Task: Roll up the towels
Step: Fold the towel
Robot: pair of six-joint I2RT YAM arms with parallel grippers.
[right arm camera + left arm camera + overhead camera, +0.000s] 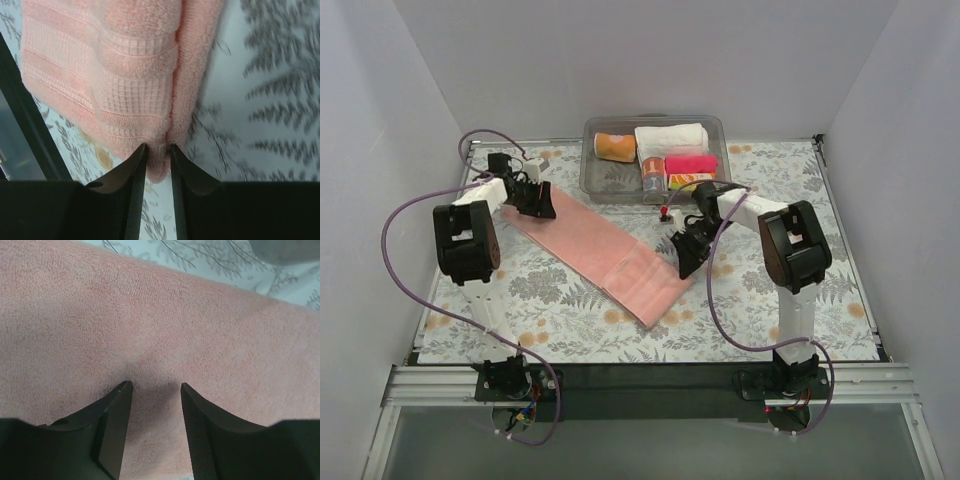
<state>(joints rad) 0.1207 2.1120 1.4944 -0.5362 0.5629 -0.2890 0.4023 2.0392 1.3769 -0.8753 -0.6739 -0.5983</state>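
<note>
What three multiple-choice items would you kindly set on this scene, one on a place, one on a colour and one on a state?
1. Where is the white rolled towel?
A. in the clear bin
B. beside the left arm's base
C. at the table's near edge

2. What colour is the large flat towel?
A. teal
B. white
C. salmon-pink

3. How is the right end effector?
A. wide open
B. shut on the towel's edge
C. out of view

Answers:
1 A, the top view shows it inside the bin at the back.
2 C, every view shows salmon-pink terry.
3 B, the right wrist view shows it pinching the edge.
</note>
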